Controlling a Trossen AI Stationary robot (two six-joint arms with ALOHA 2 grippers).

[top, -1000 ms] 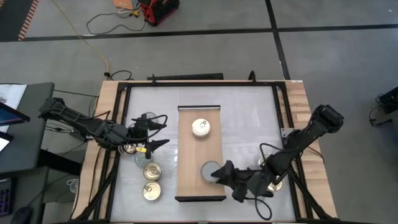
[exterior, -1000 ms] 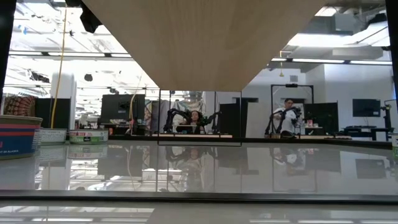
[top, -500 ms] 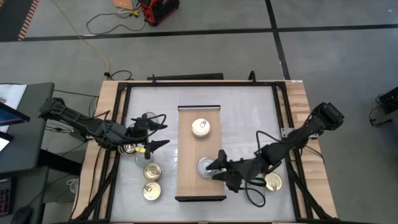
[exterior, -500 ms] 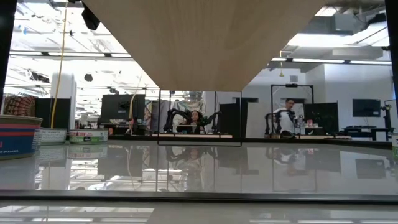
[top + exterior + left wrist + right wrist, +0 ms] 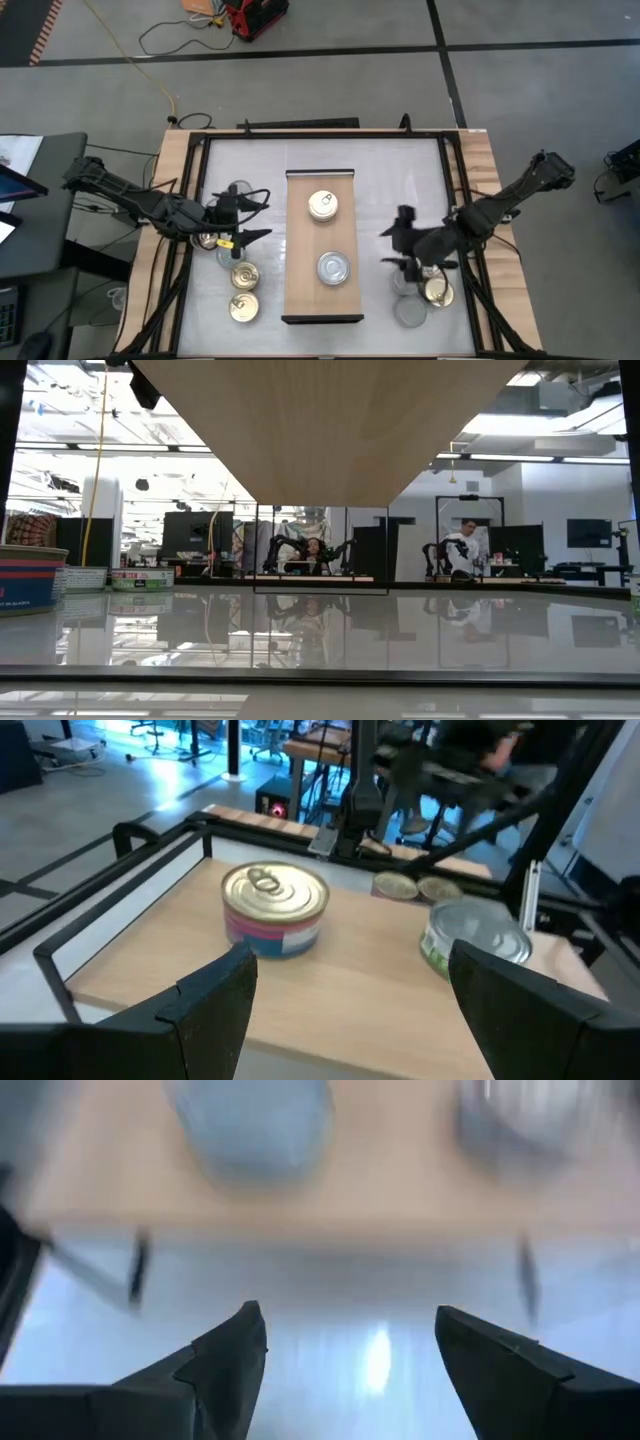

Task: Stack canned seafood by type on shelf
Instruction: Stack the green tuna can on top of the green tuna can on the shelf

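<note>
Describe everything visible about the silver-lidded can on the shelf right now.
The silver-lidded can is a small round flat tin with a plain grey lid, a green-and-white side label in the left wrist view. It stands upright on the light-wood shelf, apart from the gold-lidded can. Nothing grips it.

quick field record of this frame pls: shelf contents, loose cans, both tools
shelf: light-wood board at table centre, holds two cans, apart, unstacked
gold-lid can: on shelf, far half
silver-lid can: on shelf, near half, nothing gripping it
loose cans left: several on the table beside the left arm
loose cans right: a few on the table right of the shelf
left tool: open, empty, left of shelf
right tool: open, empty, right of shelf, over the table
</note>
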